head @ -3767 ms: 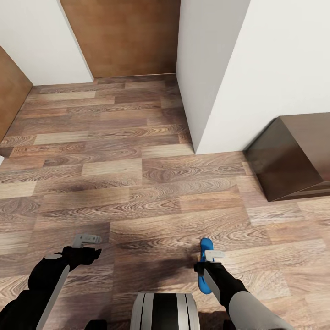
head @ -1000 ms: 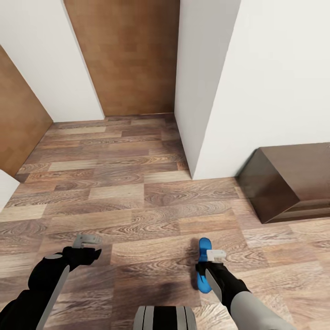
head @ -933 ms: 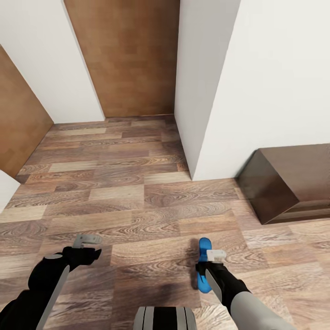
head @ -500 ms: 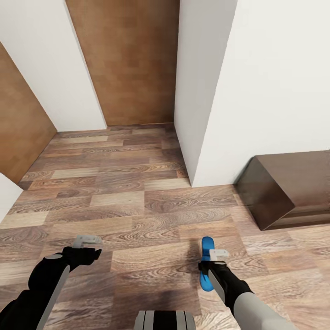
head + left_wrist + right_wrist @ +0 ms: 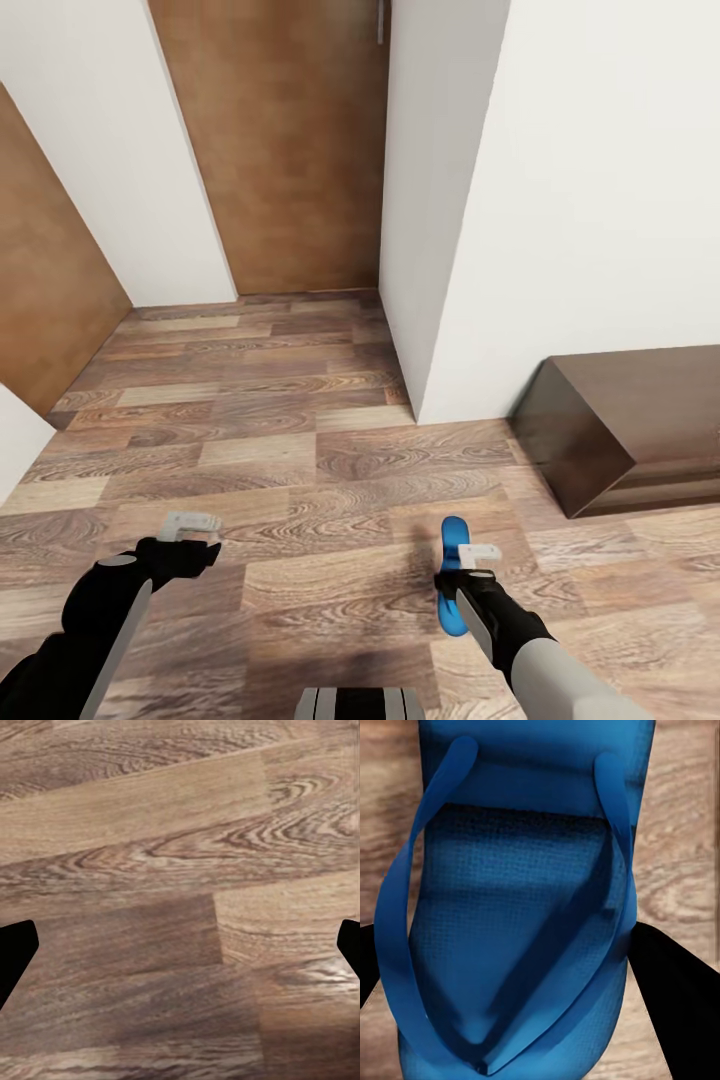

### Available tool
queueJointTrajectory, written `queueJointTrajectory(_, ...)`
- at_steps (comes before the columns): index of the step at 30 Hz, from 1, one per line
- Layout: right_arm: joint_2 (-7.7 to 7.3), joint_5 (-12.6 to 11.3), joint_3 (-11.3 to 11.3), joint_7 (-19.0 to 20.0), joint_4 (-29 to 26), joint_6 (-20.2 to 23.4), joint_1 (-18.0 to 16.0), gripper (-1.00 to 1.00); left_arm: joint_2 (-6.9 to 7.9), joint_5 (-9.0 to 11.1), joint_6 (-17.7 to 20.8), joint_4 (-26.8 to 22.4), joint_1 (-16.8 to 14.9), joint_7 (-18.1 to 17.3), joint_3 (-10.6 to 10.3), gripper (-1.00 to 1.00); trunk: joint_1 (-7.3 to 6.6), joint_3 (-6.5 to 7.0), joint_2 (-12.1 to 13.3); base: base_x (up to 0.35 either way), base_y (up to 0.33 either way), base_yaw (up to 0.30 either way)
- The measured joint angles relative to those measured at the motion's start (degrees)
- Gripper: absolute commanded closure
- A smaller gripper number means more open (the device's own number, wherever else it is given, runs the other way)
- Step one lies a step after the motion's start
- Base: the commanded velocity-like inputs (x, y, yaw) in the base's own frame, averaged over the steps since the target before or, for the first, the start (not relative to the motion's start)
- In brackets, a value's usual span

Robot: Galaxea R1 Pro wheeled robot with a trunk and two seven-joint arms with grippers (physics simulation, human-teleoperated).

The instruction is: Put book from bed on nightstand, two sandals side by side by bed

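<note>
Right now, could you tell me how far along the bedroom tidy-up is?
Nothing looks finished yet. In hand: the right gripper is shut on one blue sandal, carried above the wood floor. The left gripper is open and holds nothing. A dark brown cabinet stands by the white wall. Left: setting down this sandal, its partner, and the book.

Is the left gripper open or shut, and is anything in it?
Open and empty. In the left wrist view the left gripper has its dark fingertips at opposite edges, with bare wood floor between them.
</note>
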Motion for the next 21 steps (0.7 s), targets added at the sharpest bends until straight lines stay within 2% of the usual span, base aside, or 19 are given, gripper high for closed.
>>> queueJointTrajectory(6,-0.02,0.03,0.03,0.02,0.05,-0.44,0.00,1.00,0.05,-0.03,-0.07,0.00,0.01,0.09,0.00,-1.00,-0.15,1.33,0.08,0.000,0.000,0.000)
queueJointTrajectory(11,-0.01,0.12,0.14,0.07,0.30,-4.31,0.07,1.00,0.08,-0.07,-0.11,0.00,0.02,0.11,0.00,-1.00,-0.28,2.44,0.15,0.000,0.000,0.000)
queueJointTrajectory(21,-0.18,0.07,0.10,0.09,0.36,-6.11,0.12,1.00,0.09,-0.12,-0.12,0.04,0.02,0.18,0.00,-1.00,-0.54,4.66,0.28,0.000,0.000,0.000)
